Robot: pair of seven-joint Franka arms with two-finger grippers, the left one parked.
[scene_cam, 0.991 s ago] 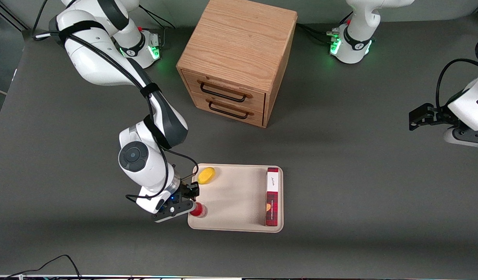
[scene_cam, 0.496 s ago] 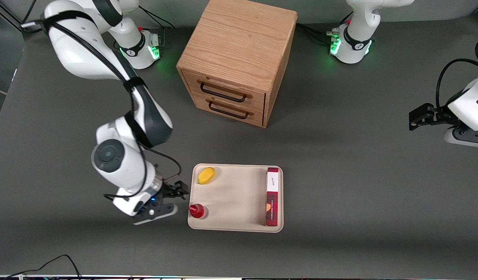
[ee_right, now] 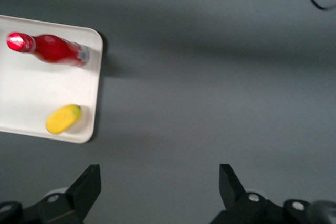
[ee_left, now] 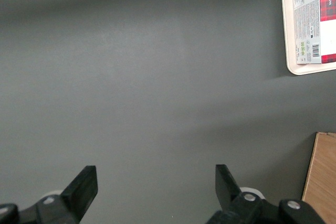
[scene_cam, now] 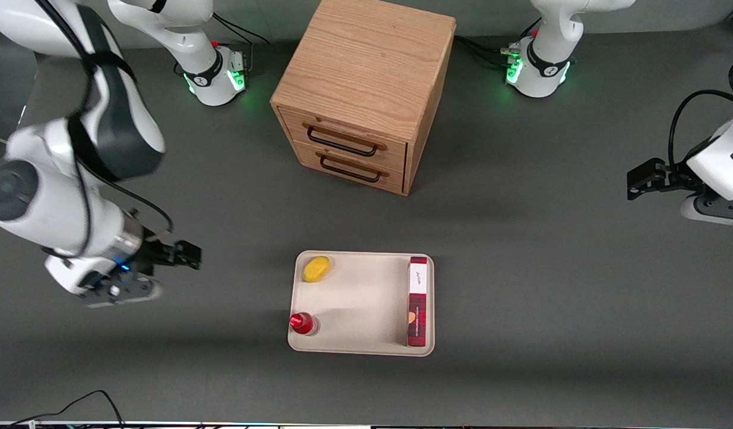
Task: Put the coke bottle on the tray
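The coke bottle (scene_cam: 302, 323), small and red with a red cap, stands upright on the cream tray (scene_cam: 366, 304), in the tray's corner nearest the front camera at the working arm's end. The right wrist view shows the coke bottle (ee_right: 51, 48) on the tray (ee_right: 31, 87) too. My gripper (scene_cam: 190, 255) hangs open over bare table, well away from the tray toward the working arm's end and holding nothing. Its fingers (ee_right: 89, 184) are spread wide, with only grey table between them.
A yellow lemon (scene_cam: 316, 269) and a long red plaid box (scene_cam: 418, 301) also lie on the tray. A wooden drawer cabinet (scene_cam: 363, 89) stands farther from the front camera than the tray. A black cable (scene_cam: 74, 405) lies near the table's front edge.
The gripper let go of the bottle on the tray, then drew back and rose, moving far toward the working arm's end. The bottle stays standing where it was set.
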